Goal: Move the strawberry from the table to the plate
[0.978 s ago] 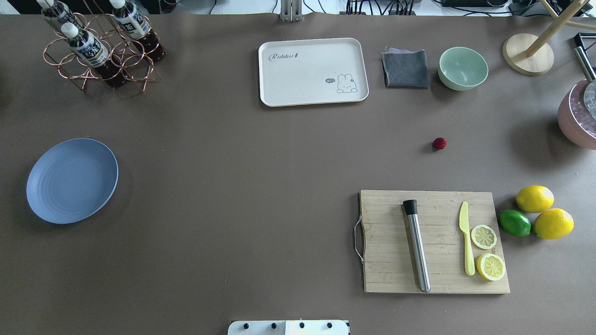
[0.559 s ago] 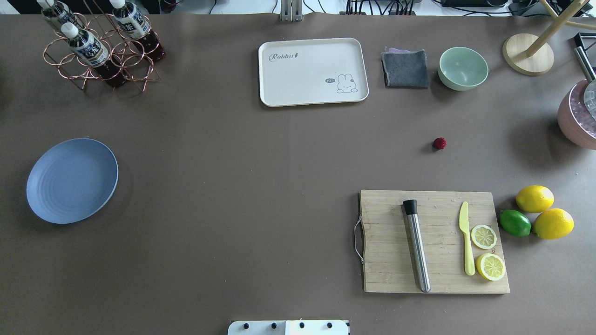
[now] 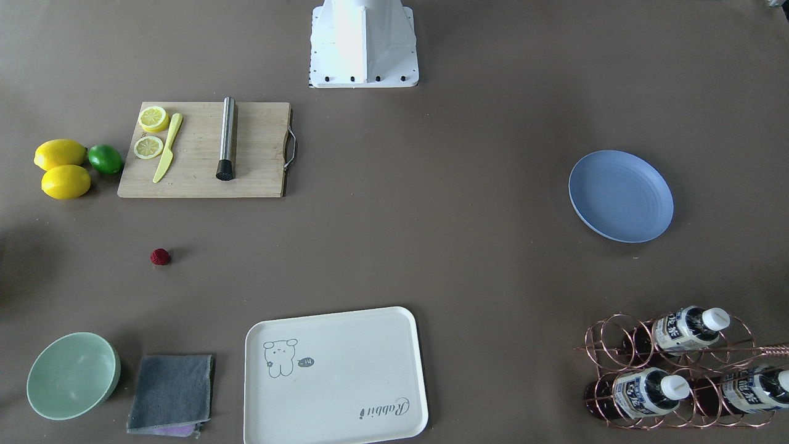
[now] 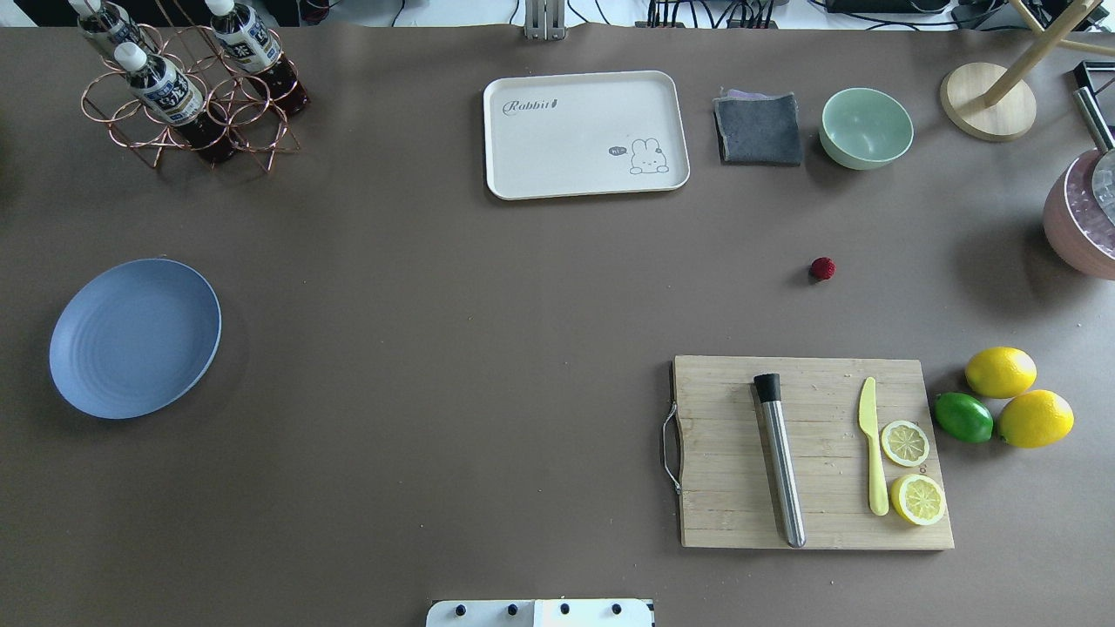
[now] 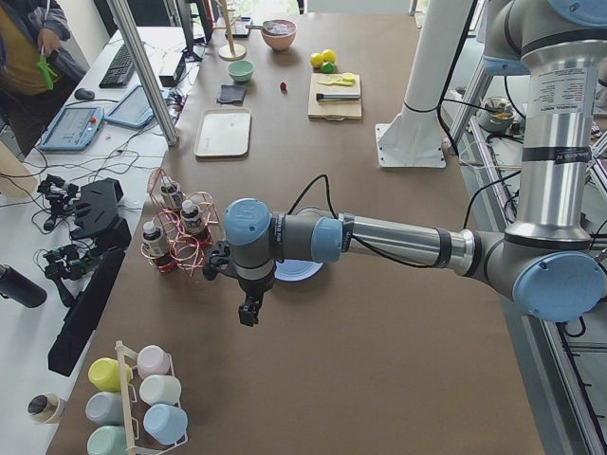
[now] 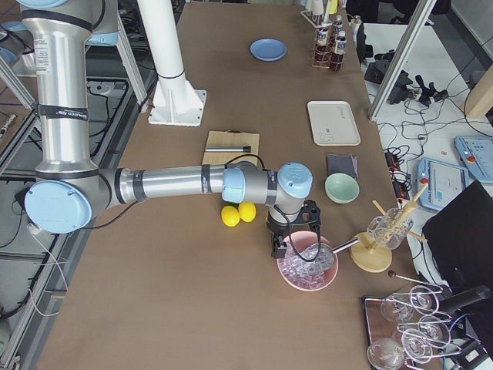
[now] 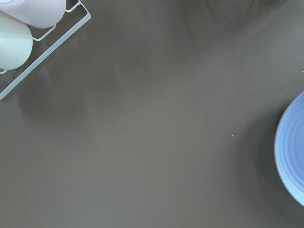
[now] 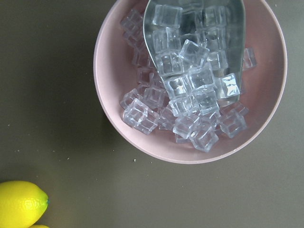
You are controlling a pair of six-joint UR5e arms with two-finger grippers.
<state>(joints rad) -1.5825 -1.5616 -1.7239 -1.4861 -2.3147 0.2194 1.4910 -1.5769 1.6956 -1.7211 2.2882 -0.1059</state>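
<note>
The strawberry [image 4: 821, 268] [image 3: 160, 256] lies alone on the brown table [image 4: 453, 331], between the mint bowl and the cutting board. The light blue plate [image 4: 135, 338] [image 3: 621, 196] sits far off at the table's left side, with nothing on it. Neither gripper appears in the overhead or front views. My left gripper [image 5: 248, 311] hangs over bare table beside the plate [image 5: 299, 272], whose rim [image 7: 292, 161] edges the left wrist view. My right gripper [image 6: 279, 248] hovers above a pink bowl of ice cubes [image 8: 190, 80]. I cannot tell whether either gripper is open or shut.
A cutting board [image 4: 810, 453] holds a steel muddler, a yellow knife and lemon slices. Two lemons [image 4: 1019, 396] and a lime [image 4: 963, 417] lie beside it. A white tray [image 4: 585, 133], grey cloth [image 4: 759, 129], mint bowl [image 4: 866, 127] and bottle rack [image 4: 187, 83] line the far edge.
</note>
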